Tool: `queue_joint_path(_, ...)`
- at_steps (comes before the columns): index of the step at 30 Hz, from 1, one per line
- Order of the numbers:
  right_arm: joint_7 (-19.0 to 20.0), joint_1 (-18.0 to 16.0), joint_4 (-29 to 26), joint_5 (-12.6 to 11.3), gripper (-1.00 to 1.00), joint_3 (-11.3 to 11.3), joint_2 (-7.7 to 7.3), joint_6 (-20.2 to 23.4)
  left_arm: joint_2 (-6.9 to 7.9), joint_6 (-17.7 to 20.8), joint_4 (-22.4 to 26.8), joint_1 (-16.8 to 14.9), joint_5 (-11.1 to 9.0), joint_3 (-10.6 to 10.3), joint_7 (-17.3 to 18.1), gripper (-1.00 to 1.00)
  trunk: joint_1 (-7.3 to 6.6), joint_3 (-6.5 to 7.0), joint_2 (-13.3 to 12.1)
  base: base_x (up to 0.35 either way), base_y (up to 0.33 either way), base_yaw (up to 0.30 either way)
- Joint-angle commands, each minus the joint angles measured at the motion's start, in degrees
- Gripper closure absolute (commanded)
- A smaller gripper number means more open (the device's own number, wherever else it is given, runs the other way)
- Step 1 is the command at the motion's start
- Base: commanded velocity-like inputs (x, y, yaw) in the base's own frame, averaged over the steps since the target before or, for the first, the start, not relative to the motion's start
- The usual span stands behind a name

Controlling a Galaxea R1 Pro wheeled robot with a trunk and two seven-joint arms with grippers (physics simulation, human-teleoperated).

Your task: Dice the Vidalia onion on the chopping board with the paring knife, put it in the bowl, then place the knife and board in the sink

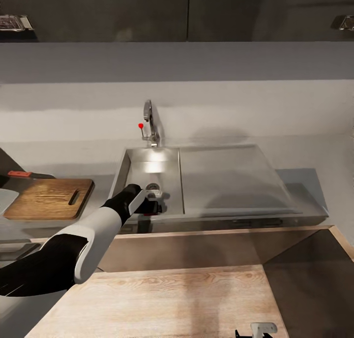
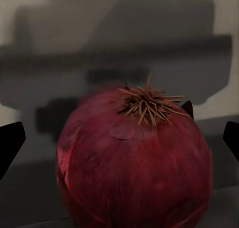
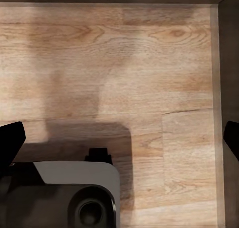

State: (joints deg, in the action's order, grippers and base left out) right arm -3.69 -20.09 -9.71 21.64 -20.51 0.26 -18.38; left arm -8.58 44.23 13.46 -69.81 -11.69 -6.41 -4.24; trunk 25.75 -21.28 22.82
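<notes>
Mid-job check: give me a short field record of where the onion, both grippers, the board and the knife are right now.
onion: dark red round onion with dry root tuft, between the left gripper's open fingertips, not clamped
left gripper: reaching into the stainless-steel sink near the drain
right gripper: open, over the light wooden bottom of an open drawer, away from the counter
board: brown wooden chopping board on the grey countertop, left of the sink
knife: red-handled paring knife at the board's far edge

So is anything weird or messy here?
Nothing is spilled or broken. One oddity: the onion between the left claw fingertips is dark red, not pale like a Vidalia. The chopping board lies flat on the countertop, with the paring knife at its far edge.
</notes>
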Motion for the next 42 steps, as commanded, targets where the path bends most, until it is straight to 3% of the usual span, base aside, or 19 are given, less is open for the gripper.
queue_joint_path(1,-0.26,-0.04,0.04,0.6,-1.0,-0.32,0.0,-0.17,0.02,0.25,0.08,-0.03,-0.62,-0.36,-0.46,-1.0,0.03,-0.09,0.1,-0.004,0.0,0.0)
queue_joint_path(30,0.18,-0.04,1.1,0.6,-1.0,-0.23,-1.23,-0.17,-0.03,0.33,0.08,-0.02,-0.68,-0.36,-0.87,-1.0,0.03,-0.09,0.1,-0.021,0.0,0.0)
queue_joint_path(31,0.18,-0.02,1.1,0.6,-1.0,-0.23,-1.23,-0.17,-0.03,0.33,0.08,-0.02,-0.69,-0.36,-0.87,1.0,0.03,-0.09,0.1,0.0,0.0,0.0)
queue_joint_path(42,-0.09,-0.04,1.03,0.6,-1.0,-0.27,-1.06,-0.17,-0.03,0.33,0.08,-0.04,-0.79,-0.36,-0.91,1.0,0.03,-0.08,0.1,0.0,0.0,-0.001)
